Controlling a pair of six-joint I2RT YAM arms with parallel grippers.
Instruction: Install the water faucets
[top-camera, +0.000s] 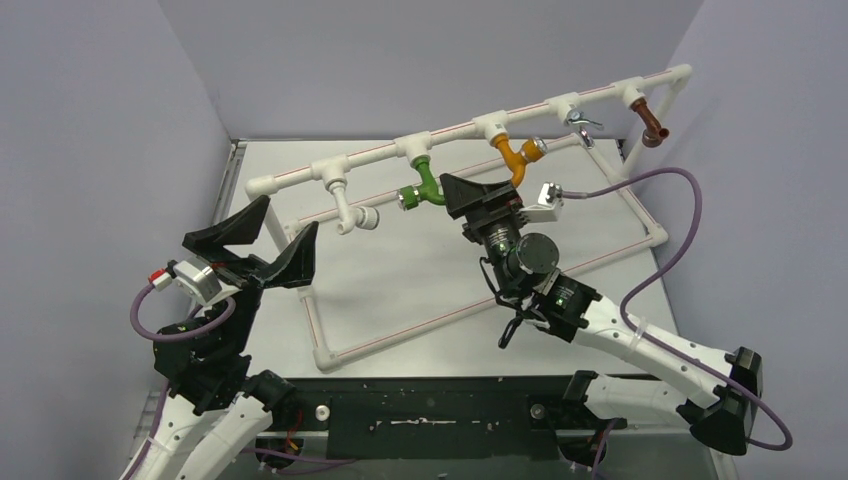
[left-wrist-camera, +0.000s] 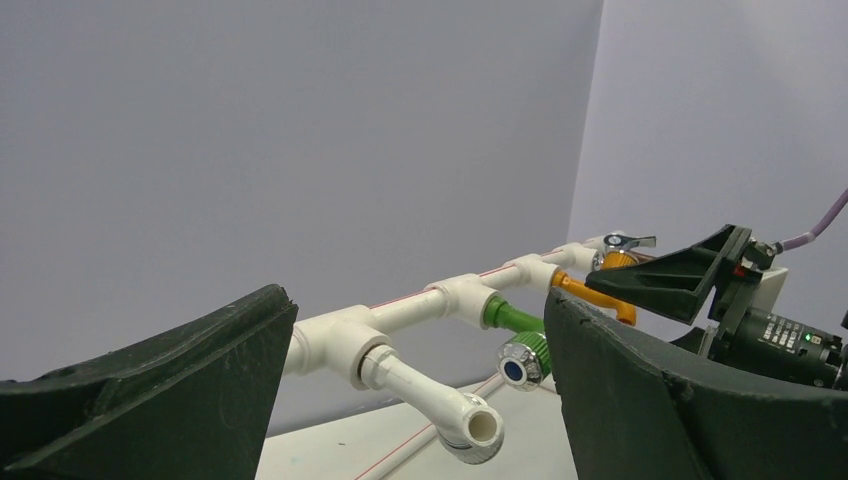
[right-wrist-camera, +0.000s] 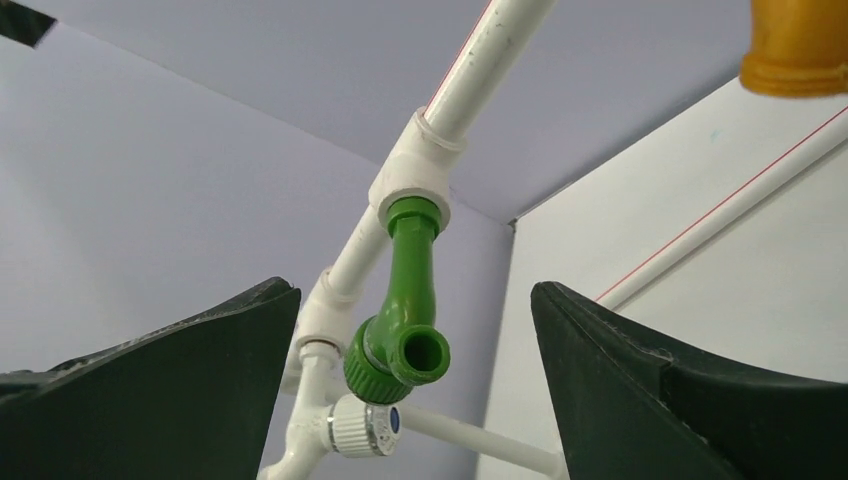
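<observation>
Right wrist view, green faucet hanging lengthwise from tee, mouth facing camera, right hand spread apart, empty

The top camera looks down from above and behind, across the table to the pipe frame. The left wrist camera sights along that frame from nearby; the right wrist camera looks up at it from close beneath. All 3 views share the green faucet.

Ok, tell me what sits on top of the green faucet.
A white tee fitting on the red-striped pipe sits over the green faucet. The faucet's upper end goes up into that fitting, so the joint inside it is hidden.
</observation>
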